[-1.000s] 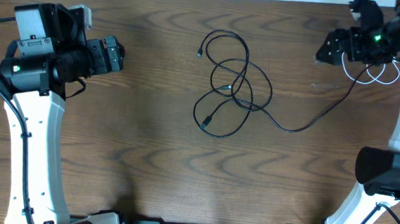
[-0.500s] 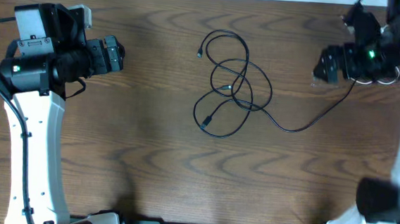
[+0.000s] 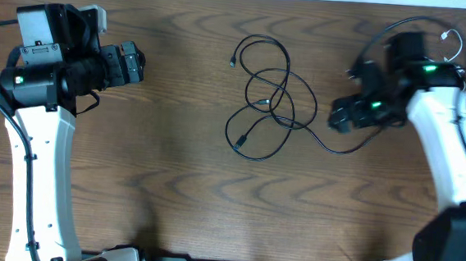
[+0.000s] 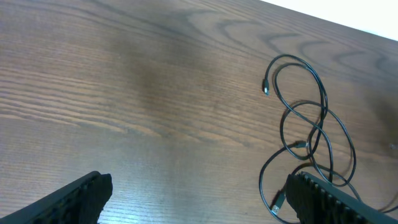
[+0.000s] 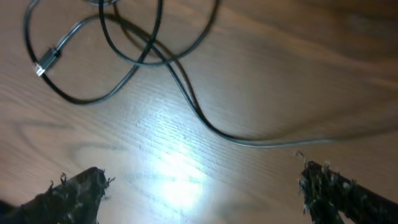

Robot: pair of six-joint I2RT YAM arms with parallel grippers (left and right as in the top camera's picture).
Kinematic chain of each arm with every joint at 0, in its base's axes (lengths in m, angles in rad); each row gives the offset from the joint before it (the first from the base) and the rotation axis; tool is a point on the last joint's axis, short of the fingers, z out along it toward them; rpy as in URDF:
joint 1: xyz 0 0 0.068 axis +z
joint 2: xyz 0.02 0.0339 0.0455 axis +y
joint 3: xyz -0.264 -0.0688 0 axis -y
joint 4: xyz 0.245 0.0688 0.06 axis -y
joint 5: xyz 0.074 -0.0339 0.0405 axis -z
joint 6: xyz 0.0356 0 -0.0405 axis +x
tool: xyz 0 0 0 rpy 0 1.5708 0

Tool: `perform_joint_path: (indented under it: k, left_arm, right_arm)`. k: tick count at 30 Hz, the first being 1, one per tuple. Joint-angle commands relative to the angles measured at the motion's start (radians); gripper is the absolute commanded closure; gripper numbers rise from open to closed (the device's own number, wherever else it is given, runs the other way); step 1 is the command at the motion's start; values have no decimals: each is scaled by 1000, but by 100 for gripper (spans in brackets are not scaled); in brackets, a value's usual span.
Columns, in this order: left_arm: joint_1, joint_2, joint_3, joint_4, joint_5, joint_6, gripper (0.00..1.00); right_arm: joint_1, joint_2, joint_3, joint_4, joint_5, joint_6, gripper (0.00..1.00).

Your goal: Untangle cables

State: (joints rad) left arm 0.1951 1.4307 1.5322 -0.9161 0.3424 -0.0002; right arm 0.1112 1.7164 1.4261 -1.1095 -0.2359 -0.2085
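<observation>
Right pincer (image 3: 338,120) gaping near black cables (image 3: 268,102), left pincer (image 3: 137,65) gaping, well apart

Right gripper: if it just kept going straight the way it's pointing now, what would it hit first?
Probably the loose tail of the black cable, lying across the table just ahead of the right gripper, whose jaws stand open. Depth is unclear, so it could touch the table first.

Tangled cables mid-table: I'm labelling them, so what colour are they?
Black. The tangled cables show best in the overhead view.
</observation>
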Motion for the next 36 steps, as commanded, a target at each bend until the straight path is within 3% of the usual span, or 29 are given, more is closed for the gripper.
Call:
perform_joint_path:
  k: [1, 15, 36]
  left_arm:
    - [-2, 6, 3, 0, 5, -1, 6]
    - [-2, 6, 3, 1, 5, -1, 6]
    - [-2, 6, 3, 0, 5, -1, 6]
  right_arm:
    - [37, 31, -48, 69, -2, -65, 2]
    - [80, 248, -74, 166, -32, -167, 12]
    - [82, 282, -172, 300, -32, -167, 19]
